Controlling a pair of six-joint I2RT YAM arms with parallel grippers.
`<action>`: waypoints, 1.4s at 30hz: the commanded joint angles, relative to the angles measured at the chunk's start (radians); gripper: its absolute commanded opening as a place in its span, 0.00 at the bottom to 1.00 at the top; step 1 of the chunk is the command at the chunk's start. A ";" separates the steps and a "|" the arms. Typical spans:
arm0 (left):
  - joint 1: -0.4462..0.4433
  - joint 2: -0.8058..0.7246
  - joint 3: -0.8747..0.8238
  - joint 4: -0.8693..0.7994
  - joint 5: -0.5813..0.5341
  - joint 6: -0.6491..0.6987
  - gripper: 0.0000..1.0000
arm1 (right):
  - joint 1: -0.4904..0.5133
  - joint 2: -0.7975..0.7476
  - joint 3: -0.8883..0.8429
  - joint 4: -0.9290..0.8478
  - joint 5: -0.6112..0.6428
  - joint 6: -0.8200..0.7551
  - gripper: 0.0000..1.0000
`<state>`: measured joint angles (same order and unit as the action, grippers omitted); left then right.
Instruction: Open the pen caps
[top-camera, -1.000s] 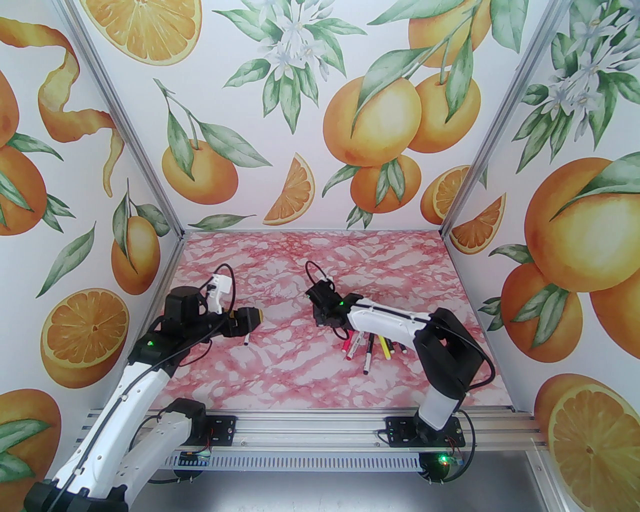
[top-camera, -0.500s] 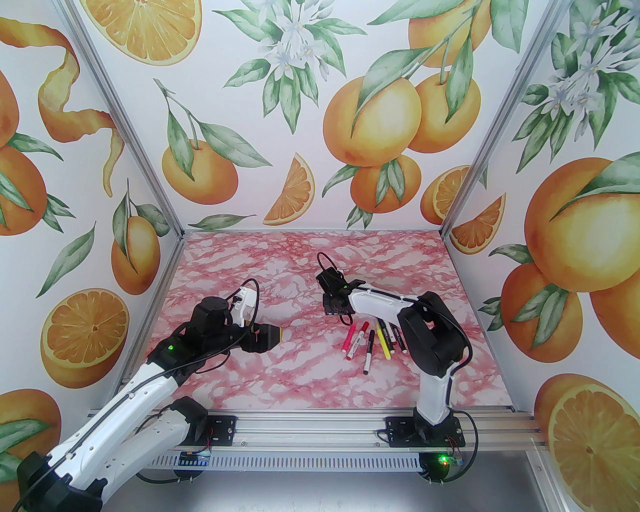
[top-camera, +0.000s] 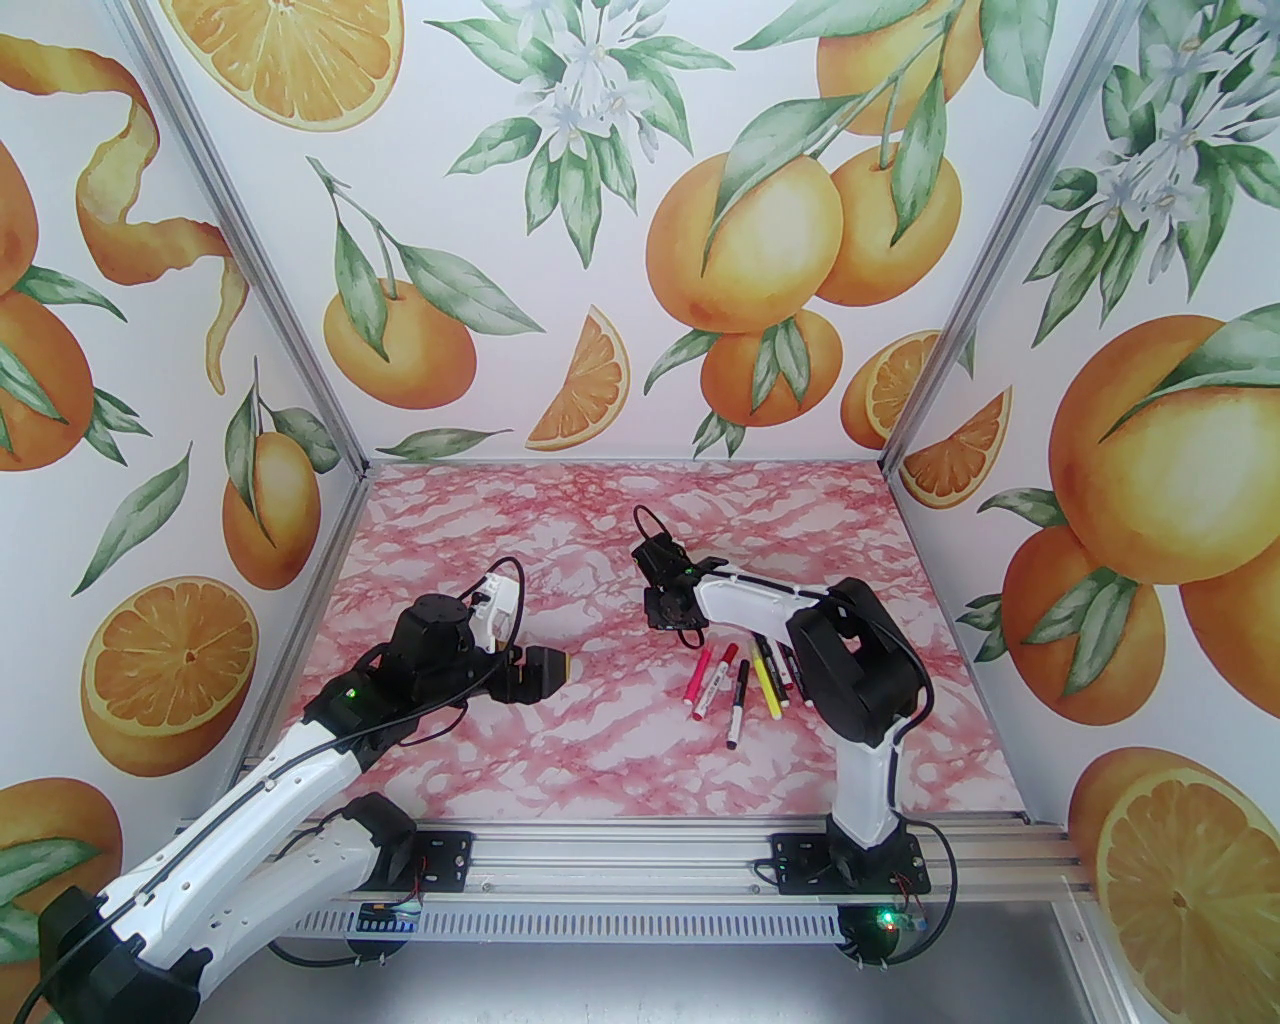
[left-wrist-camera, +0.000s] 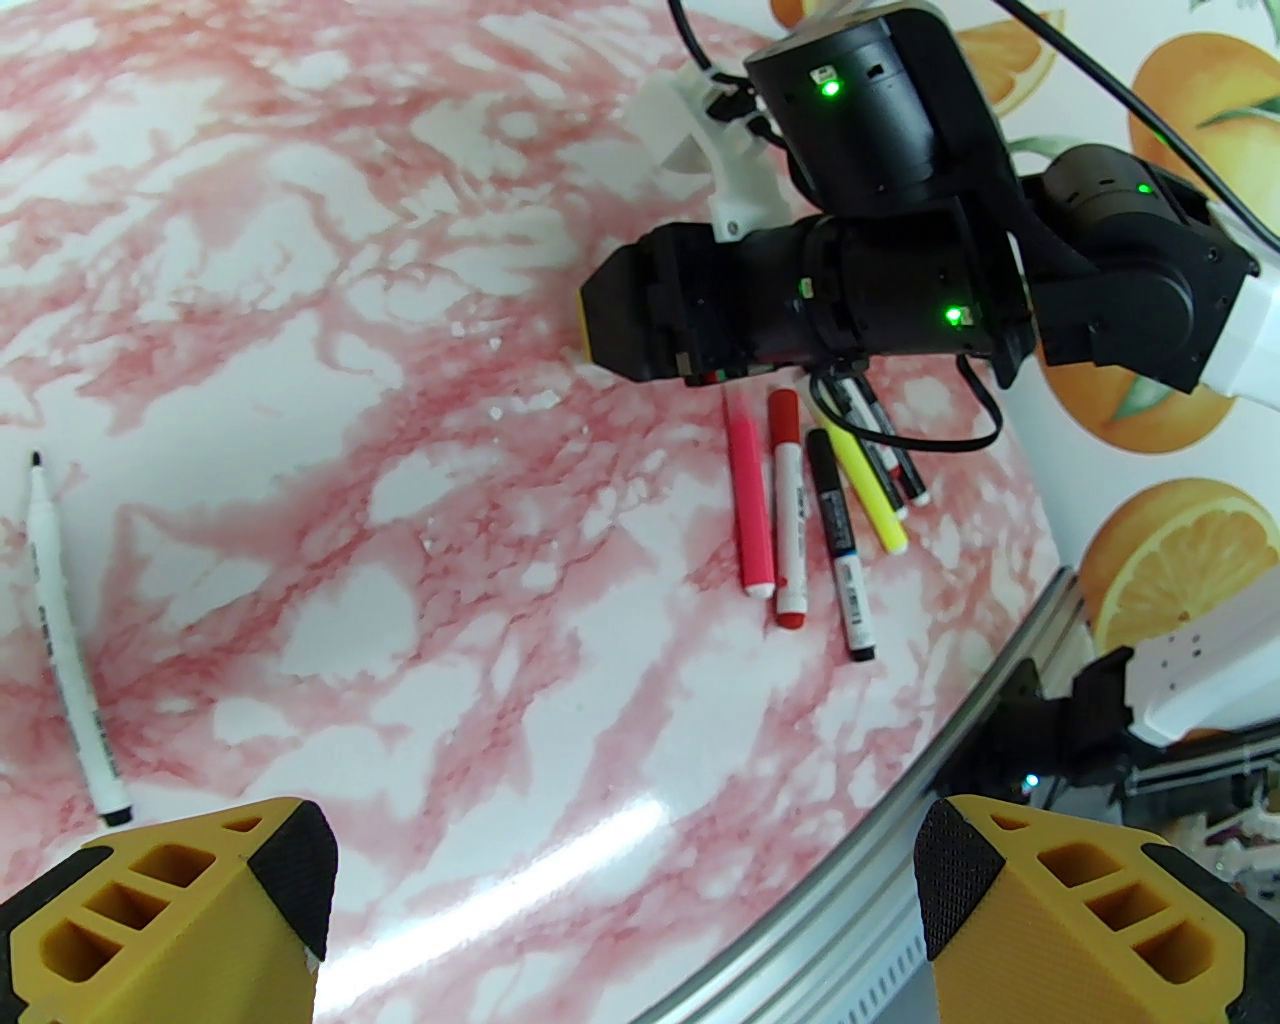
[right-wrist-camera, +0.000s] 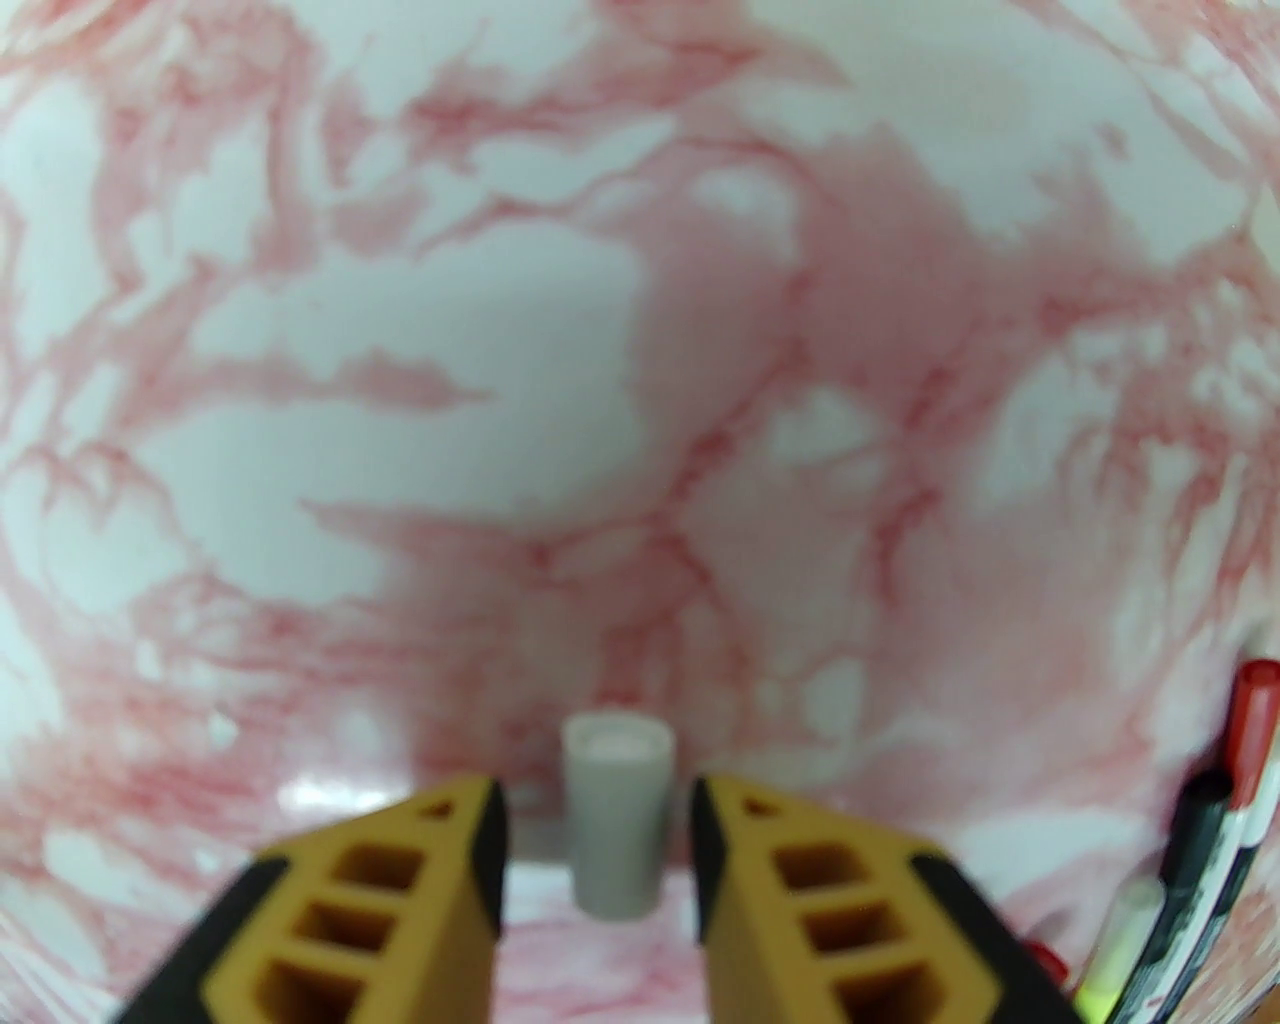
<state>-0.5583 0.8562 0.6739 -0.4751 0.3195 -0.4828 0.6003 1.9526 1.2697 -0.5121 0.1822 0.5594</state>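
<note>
Pink-marbled table (top-camera: 600, 740), orange-print walls.

Item: one pen cap (right-wrist-camera: 613, 830), stubby, pale grey-white, hollow end showing. It sits within the right end effector (right-wrist-camera: 597, 810), whose jaws stand apart with a gap on either side. This is probably a drop-off spot kept clear of the pens.

Item: clustered pens (left-wrist-camera: 790, 540) just beside it, with pink, yellow and white barrels and red and black caps on.

Item: loose pen (left-wrist-camera: 70, 640), tip bare, well apart from the cluster.

Left end effector (left-wrist-camera: 625, 840): spread wide, empty, hovering, seemingly free for another pen.
</note>
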 joint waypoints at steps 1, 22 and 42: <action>-0.037 0.012 0.001 0.035 0.006 0.026 1.00 | -0.003 -0.125 -0.024 -0.004 -0.030 -0.014 0.40; -0.369 0.606 0.263 0.221 -0.150 -0.128 0.78 | 0.004 -1.117 -0.505 -0.184 -0.097 -0.012 0.47; -0.420 1.305 1.000 -0.221 -0.218 0.047 0.44 | 0.001 -1.425 -0.575 -0.346 -0.069 0.086 0.49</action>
<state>-0.9775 2.0819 1.5818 -0.6182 0.1070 -0.4789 0.6014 0.5472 0.7078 -0.8272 0.0975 0.6216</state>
